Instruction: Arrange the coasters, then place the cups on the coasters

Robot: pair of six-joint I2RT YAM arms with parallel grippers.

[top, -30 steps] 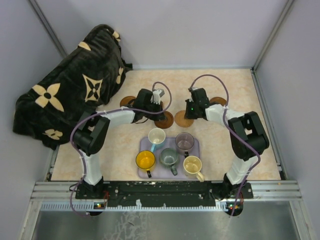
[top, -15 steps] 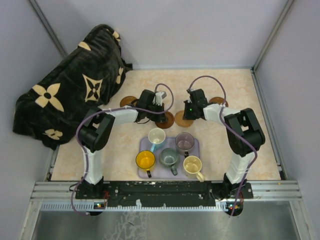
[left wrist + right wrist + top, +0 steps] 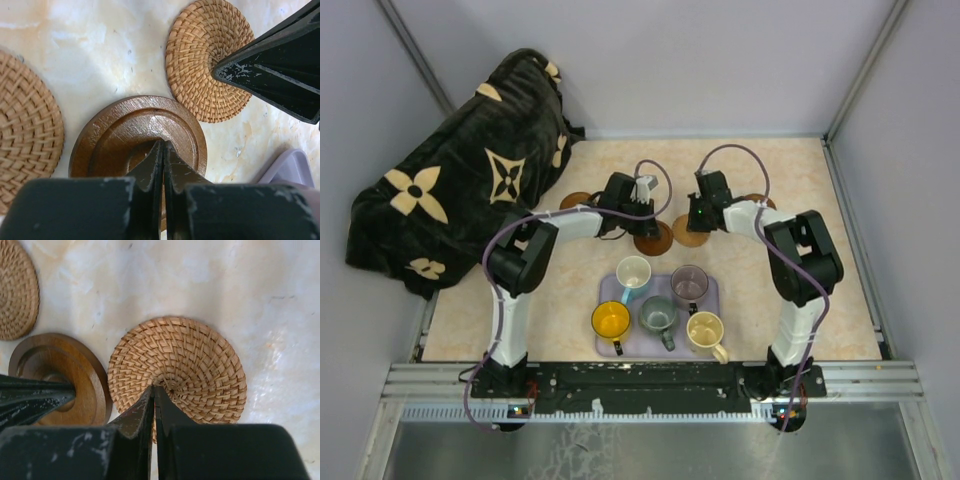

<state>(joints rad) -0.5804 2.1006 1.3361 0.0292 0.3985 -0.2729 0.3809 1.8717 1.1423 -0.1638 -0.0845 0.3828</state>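
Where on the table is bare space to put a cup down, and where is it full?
Bare table lies along the far edge and on both sides of the lavender tray, between it and the arms. Crowded: the middle, where the left gripper touches the wooden coaster and the right gripper a woven coaster; the tray holds five cups.

Small handled cups (image 3: 659,315): five; one each of yellow-orange, white-and-blue, grey-green, cream and purple-grey
Thin round brown coasters (image 3: 658,243): four showing from above
Lavender rectangular tray (image 3: 608,290): one
Black flower-patterned cloth bundle (image 3: 460,200): one
Robot arms (image 3: 520,262): two
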